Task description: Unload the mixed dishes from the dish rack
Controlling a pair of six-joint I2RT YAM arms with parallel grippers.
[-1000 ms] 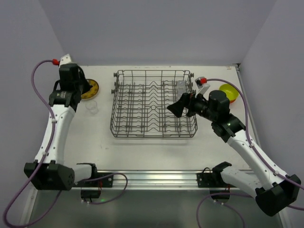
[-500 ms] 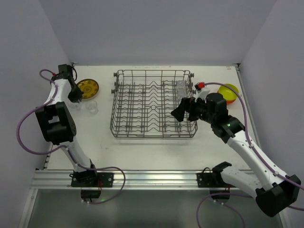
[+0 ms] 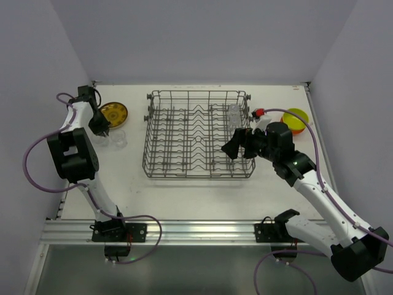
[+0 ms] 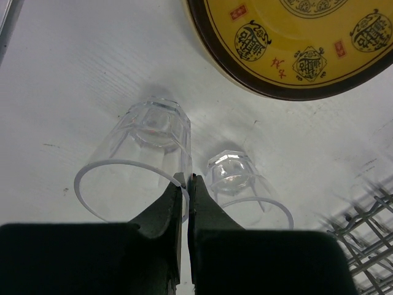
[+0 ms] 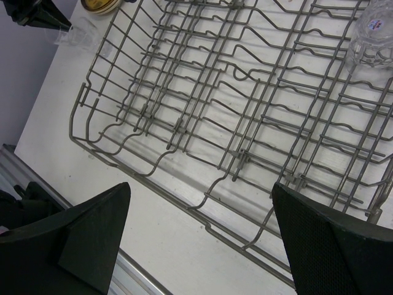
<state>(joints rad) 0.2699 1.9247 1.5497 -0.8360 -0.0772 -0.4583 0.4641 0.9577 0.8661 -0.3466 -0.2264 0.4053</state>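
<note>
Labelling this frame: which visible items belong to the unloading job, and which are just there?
Job:
dish rack
clear glass still in the rack
two glasses on the table
patterned plate
yellow-green bowl, orange bowl under it

Just there:
table
mounting rail
purple cables

Bright, even light; soft shadows

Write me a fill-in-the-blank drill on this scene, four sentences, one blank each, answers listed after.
1. The only dish left in the dish rack is a clear ____.
2. Beside the patterned plate stand ____ clear glasses.
3. The left gripper has its jaws ____.
4. The right gripper hangs open over the rack's ____ edge.

Missing words: glass; two; shut; near
</note>
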